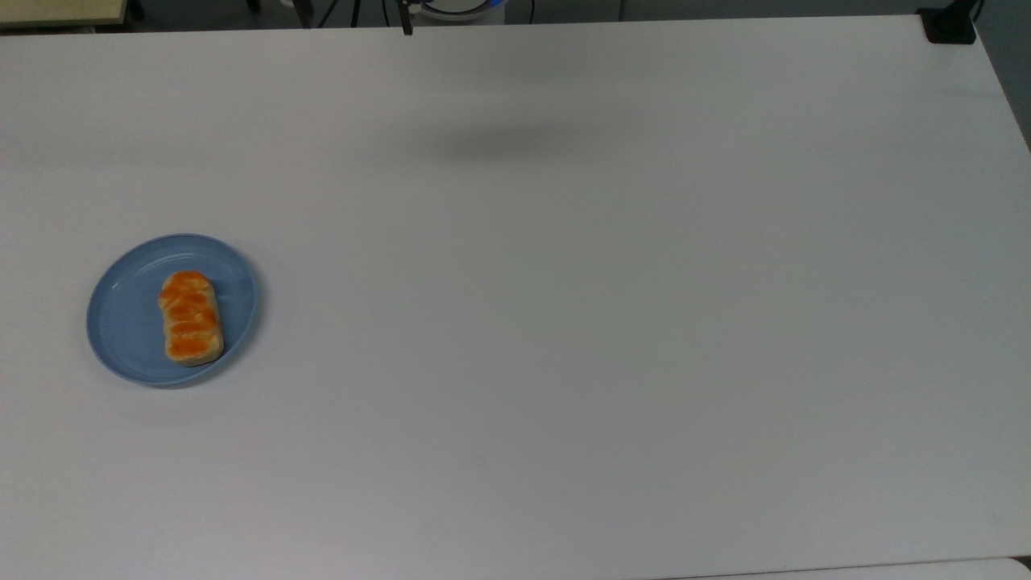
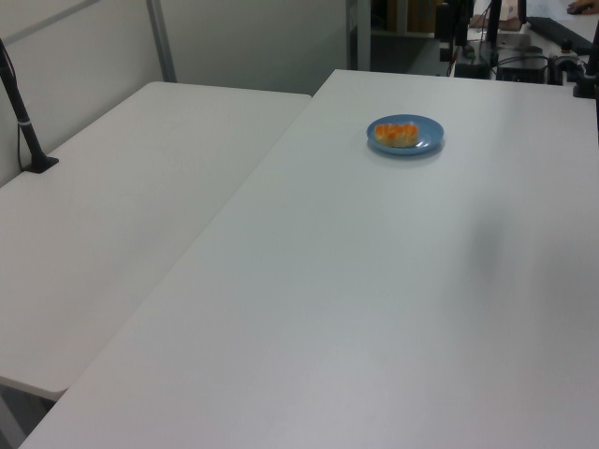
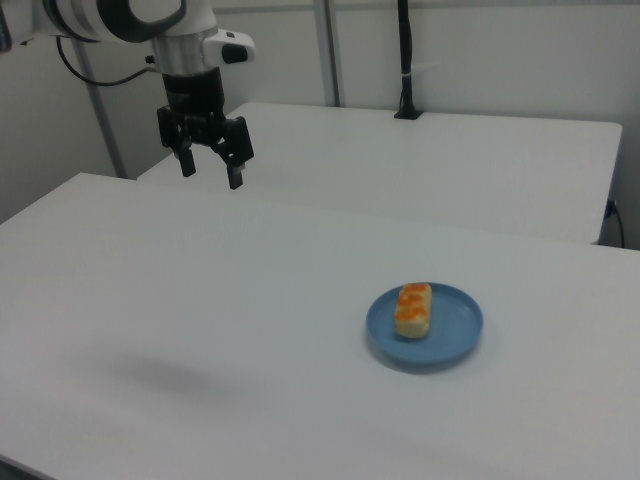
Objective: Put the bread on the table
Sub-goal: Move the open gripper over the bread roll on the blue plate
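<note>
Blue is the round plate [image 1: 129, 322] on which the bread [image 1: 192, 317] is laid; the bun is seen flat on it, with the glossy orange-brown top facing up and the pale sides below. In the top view, the plate is placed near the top view's left edge of the white table [image 1: 564, 322], about half way down, and the bread is set slightly toward the top view's right side of the plate. In the left view, the plate [image 2: 426, 142] with the bread [image 2: 397, 134] is found toward the far end of the table [image 2: 374, 309]. A second white table [image 2: 122, 224] is joined along the left view's left side, and a black pole [image 2: 23, 122] is fixed on it.

In the right view, the gripper [image 3: 210, 170] is held high above the table [image 3: 200, 300], well apart from the bread [image 3: 413, 308] and the plate [image 3: 455, 335]. Its two black fingers [image 3: 235, 165] are spread apart, pointing down, and nothing is held between them. A soft shadow [image 3: 175, 378] is cast on the table surface.
</note>
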